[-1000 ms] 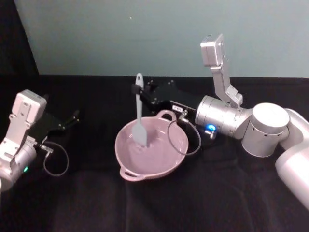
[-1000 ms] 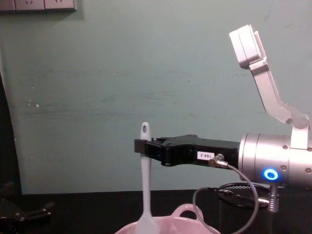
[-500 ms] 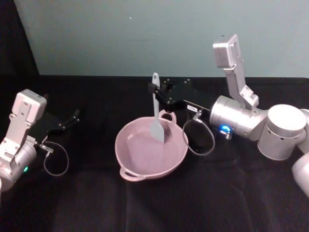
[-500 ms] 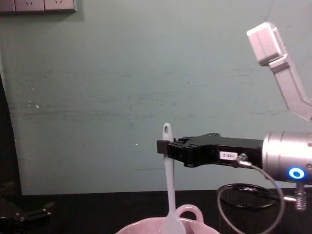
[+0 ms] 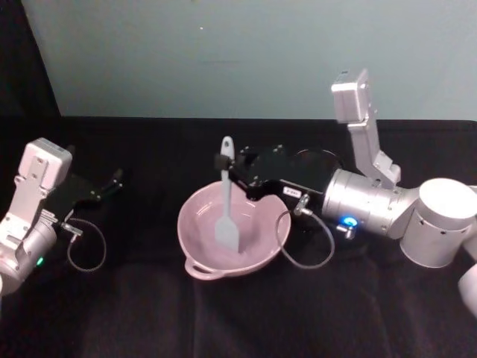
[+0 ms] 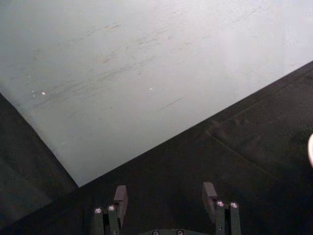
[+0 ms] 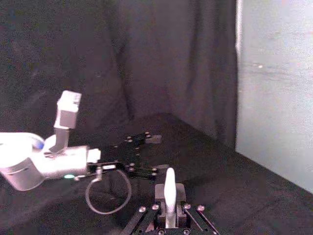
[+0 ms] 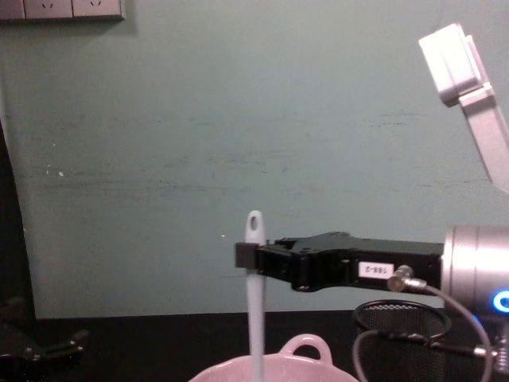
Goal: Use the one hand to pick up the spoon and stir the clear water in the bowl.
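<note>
**Observer:** Log check. What is changing?

**Me:** My right gripper (image 5: 223, 162) is swinging the spoon (image 5: 226, 216) back across the bowl (image 5: 195, 224). 1 s ago the blade was sitting left of centre. 0.5 s ago it was up by the loop handle at the far rim. Now it is sitting lower, near the middle. I am reading that as a stirring stroke going round, so the task looks well under way.

**Observer:** Grip?

**Me:** My fingers are pinching shut on the slim handle, just below its hole. The spoon is hanging near upright, blade down inside the bowl.

**Observer:** The other arm?

**Me:** My left gripper (image 5: 112, 183) is idling over the table (image 5: 223, 321), well apart on the left. Its fingers (image 6: 120, 196) are standing open, holding nothing.

**Observer:** What is each view giving you?

**Me:** The head view is showing the blade inside the bowl, apart from the rim. The chest view is cutting the bowl off low and hiding the blade. It is showing how straight the handle is hanging, though, and a black mesh cup (image 8: 402, 318) standing beyond the bowl on the right. The right wrist view is showing the handle's tip poking up between my fingers. The water is too clear to tell.
</note>
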